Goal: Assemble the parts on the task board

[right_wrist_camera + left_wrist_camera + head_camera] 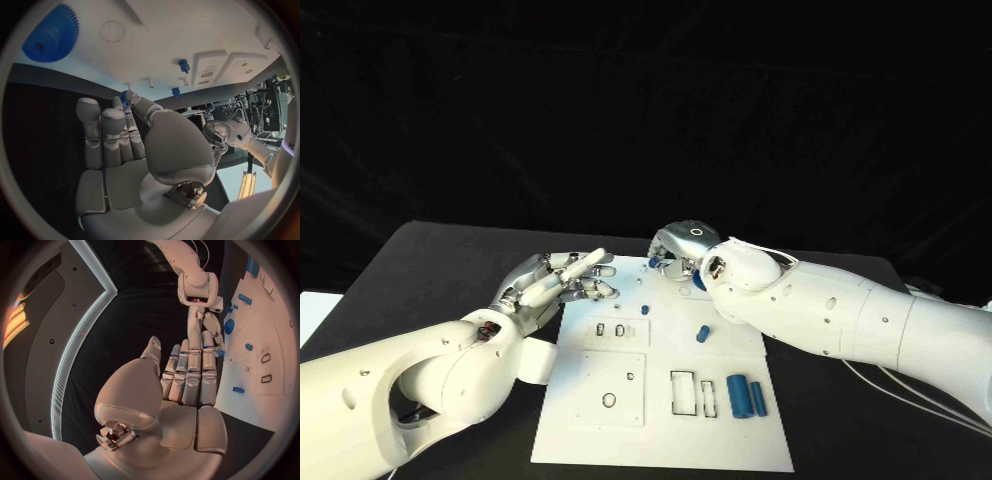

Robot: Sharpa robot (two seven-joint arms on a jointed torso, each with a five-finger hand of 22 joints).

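A black table (pixel 444 250) is seen against a dark room, with the white task board (pixel 668 440) laid in the middle. Two blue cylinders (pixel 749 398) are lined up side by side near the board's right edge, and a smaller blue piece (pixel 704 333) is left further up. A blue gear (pixel 51 34) is spotted flat on the board in the right wrist view. The left hand (pixel 560 283) is held just off the board's far left corner, fingers straight and together, nothing gripped. The right hand (pixel 678 250) is parked over the far edge (a small blue part (pixel 125 96) looks pinched at the fingertips).
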